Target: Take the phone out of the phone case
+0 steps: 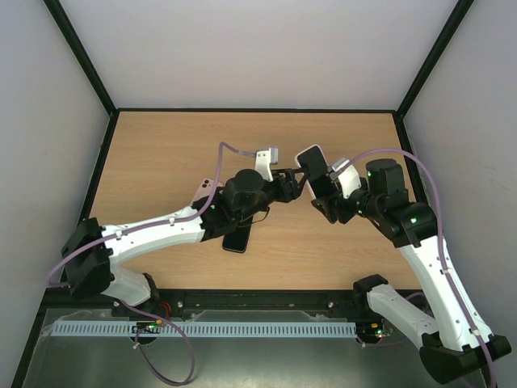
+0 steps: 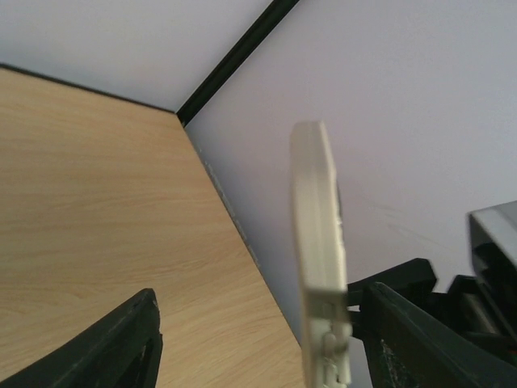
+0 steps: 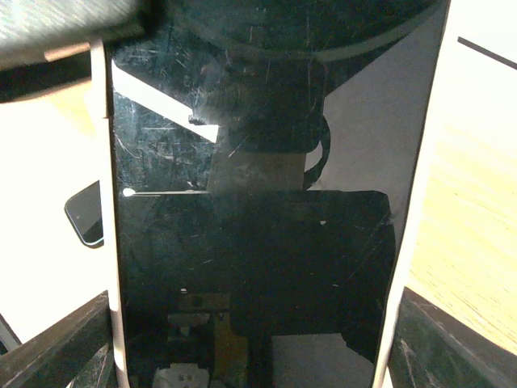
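Note:
A phone with a black screen in a white case (image 1: pixel 312 160) is held up above the middle of the table. My right gripper (image 1: pixel 323 192) is shut on its lower end. In the right wrist view the screen (image 3: pixel 258 210) fills the frame between the two fingers. My left gripper (image 1: pixel 292 182) is open just left of the phone. In the left wrist view the cased phone (image 2: pixel 319 242) shows edge-on between the wide-apart fingers (image 2: pixel 121 347), close to the right one. I cannot tell whether it touches it.
A second dark phone (image 1: pixel 237 238) lies flat on the wooden table (image 1: pixel 161 153) under my left arm and also shows in the right wrist view (image 3: pixel 85 214). A pale pink object (image 1: pixel 206 190) lies beside the left arm. Black-framed white walls enclose the table.

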You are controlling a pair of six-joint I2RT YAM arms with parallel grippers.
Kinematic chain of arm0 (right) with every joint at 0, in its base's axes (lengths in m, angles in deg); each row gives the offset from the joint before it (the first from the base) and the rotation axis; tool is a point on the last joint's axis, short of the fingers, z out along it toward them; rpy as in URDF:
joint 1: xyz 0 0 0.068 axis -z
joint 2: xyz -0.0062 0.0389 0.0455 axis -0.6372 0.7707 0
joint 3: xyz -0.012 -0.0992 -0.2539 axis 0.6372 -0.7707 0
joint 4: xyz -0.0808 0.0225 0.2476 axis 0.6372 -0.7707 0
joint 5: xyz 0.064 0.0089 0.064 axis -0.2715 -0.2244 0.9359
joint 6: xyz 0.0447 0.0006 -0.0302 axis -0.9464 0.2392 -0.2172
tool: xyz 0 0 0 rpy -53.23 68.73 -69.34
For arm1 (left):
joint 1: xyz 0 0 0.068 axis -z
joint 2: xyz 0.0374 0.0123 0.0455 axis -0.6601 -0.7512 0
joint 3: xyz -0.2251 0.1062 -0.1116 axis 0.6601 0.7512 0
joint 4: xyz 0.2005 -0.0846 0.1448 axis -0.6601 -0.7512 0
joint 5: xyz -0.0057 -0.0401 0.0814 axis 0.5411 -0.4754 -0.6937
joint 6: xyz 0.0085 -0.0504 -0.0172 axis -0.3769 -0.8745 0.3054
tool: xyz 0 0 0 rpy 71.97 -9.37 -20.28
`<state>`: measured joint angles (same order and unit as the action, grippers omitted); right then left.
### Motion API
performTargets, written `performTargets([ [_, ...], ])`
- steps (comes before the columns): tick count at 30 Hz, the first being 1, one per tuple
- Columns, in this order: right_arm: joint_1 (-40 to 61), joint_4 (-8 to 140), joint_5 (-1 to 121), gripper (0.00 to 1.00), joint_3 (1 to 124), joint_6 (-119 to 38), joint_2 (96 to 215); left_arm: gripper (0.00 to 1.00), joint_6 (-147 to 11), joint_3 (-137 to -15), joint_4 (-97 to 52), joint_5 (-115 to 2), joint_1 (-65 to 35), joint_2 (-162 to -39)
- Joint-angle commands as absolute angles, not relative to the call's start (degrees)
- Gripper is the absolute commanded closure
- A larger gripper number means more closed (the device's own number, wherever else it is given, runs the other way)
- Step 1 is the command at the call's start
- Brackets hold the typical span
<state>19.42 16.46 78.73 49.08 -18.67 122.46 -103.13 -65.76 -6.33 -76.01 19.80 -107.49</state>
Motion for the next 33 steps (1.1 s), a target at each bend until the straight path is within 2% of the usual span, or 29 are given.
performTargets([
  [1,19.54,17.78,77.39,0.45,50.97,-17.19,120.8,0.4,-104.37,-69.71,-4.65,-74.37,19.91,-109.54],
  [9,19.51,18.53,76.79,0.45,49.03,-17.45,120.32,0.58,-107.74,-70.44,0.02,-73.04,19.15,-112.16],
  [18,19.48,19.41,75.61,0.46,48.37,-17.49,119.52,0.67,-109.12,-72.45,1.12,-69.1,18.7,-114.67],
  [25,19.54,19.28,75.16,0.46,47.74,-17.29,118.73,0.79,-109.52,-74.04,1.02,-67.0,18.63,-115.85],
  [30,19.49,19.72,75.12,0.45,47.3,-17.29,118.4,0.82,-110.12,-75.33,-0.76,-65.27,18.24,-116.52],
  [32,19.5,19.72,75.66,0.43,47.33,-17.43,118.46,0.86,-109.9,-75.22,-1.1,-64.84,17.97,-116.28],
  [33,19.54,19.61,76.26,0.37,47.34,-17.43,118.42,0.88,-109.73,-75.12,-1.25,-64.46,17.89,-116.02],
])
